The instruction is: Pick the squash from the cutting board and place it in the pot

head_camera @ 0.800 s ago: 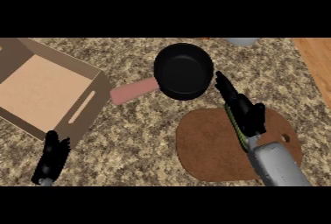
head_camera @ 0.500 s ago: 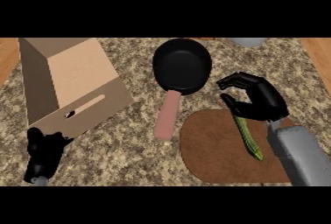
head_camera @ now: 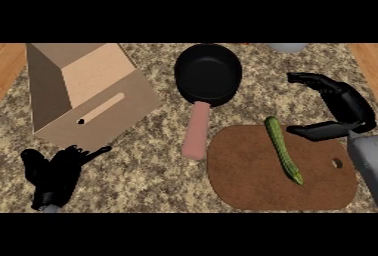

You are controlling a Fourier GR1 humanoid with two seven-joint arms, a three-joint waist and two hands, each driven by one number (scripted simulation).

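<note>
A long green squash (head_camera: 284,150) lies on the brown cutting board (head_camera: 258,180) at the lower right, running from upper left to lower right. The black pot (head_camera: 208,74) with a pink handle (head_camera: 195,136) sits at the top middle of the counter. My right hand (head_camera: 341,109) hovers just right of the squash's upper end, fingers curved and thumb spread, holding nothing. My left hand (head_camera: 57,172) rests open at the lower left, fingers up.
An open cardboard box (head_camera: 85,92) stands at the upper left. A grey object (head_camera: 286,47) shows partly at the top edge. Wooden strips border the speckled counter at both upper corners.
The pot has turned, so its handle now points toward me. My right hand has moved off the squash to its right side, and the whole squash now shows on the board.
</note>
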